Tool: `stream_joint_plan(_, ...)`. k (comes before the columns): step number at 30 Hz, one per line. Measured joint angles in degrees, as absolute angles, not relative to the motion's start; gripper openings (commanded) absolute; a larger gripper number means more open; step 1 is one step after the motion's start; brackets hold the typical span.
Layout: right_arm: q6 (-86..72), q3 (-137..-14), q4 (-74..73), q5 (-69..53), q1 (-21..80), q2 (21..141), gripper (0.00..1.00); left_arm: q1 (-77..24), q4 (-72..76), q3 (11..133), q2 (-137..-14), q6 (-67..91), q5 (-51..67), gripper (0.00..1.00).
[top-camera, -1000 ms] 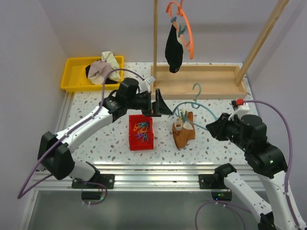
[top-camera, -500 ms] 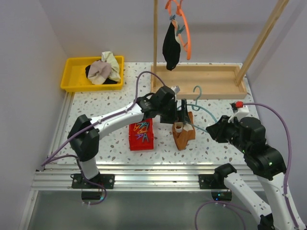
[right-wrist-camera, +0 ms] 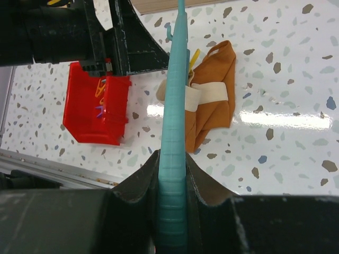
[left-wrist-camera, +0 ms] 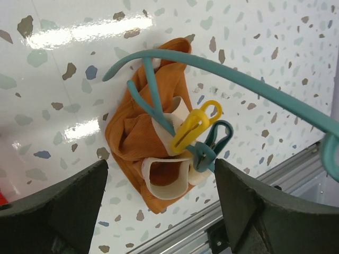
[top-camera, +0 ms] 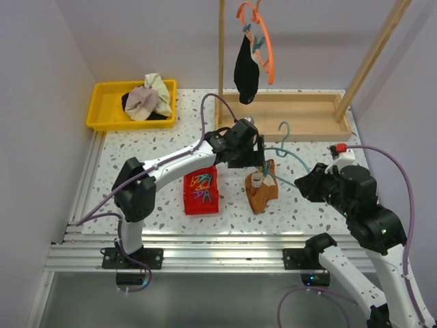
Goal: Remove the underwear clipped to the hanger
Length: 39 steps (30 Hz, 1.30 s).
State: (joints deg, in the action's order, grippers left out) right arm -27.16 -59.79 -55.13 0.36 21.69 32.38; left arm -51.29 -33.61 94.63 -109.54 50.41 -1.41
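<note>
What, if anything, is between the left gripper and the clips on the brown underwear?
Nothing visible. The open left gripper hangs directly over the rust-brown underwear, and the yellow clip and teal clip lie exposed between its fingers. The teal hanger crosses the garment's top edge, with one arm running down to the clips.

Glare is reflecting off the tabletop (left-wrist-camera: 63, 69): glossy, speckled. The rust-brown underwear (left-wrist-camera: 132, 137) is reading as ribbed matt cloth with cream bands. The teal hanger (left-wrist-camera: 254, 87) and yellow peg (left-wrist-camera: 193, 127) are looking like smooth plastic.
</note>
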Motion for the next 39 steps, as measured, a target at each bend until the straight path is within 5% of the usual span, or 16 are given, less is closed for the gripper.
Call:
stream_joint_plan(9, -27.5, -59.9, -54.9, 1.1, 21.7, 33.1, 0.00, -51.4, -35.2, 95.0, -111.8, 50.5, -2.2, 0.66)
stream_joint_plan(19, -28.5, -61.2, -54.8, 6.0, 21.7, 33.0, 0.00, -51.4, -31.4, 87.8, -106.9, 53.7, -1.0, 0.62)
stream_joint_plan(23, -28.5, -61.2, -53.7, 6.5, 21.7, 33.1, 0.00, -51.3, -27.1, 83.8, -104.4, 56.9, 1.7, 0.66)
stream_joint_plan(29, -28.2, -61.2, -51.9, 4.8, 21.7, 33.7, 0.00, -51.3, -22.3, 80.7, -101.9, 61.5, 3.2, 1.00)
stream_joint_plan(39, -27.2, -61.2, -51.4, 3.7, 21.7, 34.0, 0.00, -50.7, -26.0, 96.6, -108.4, 63.3, 1.7, 1.00)
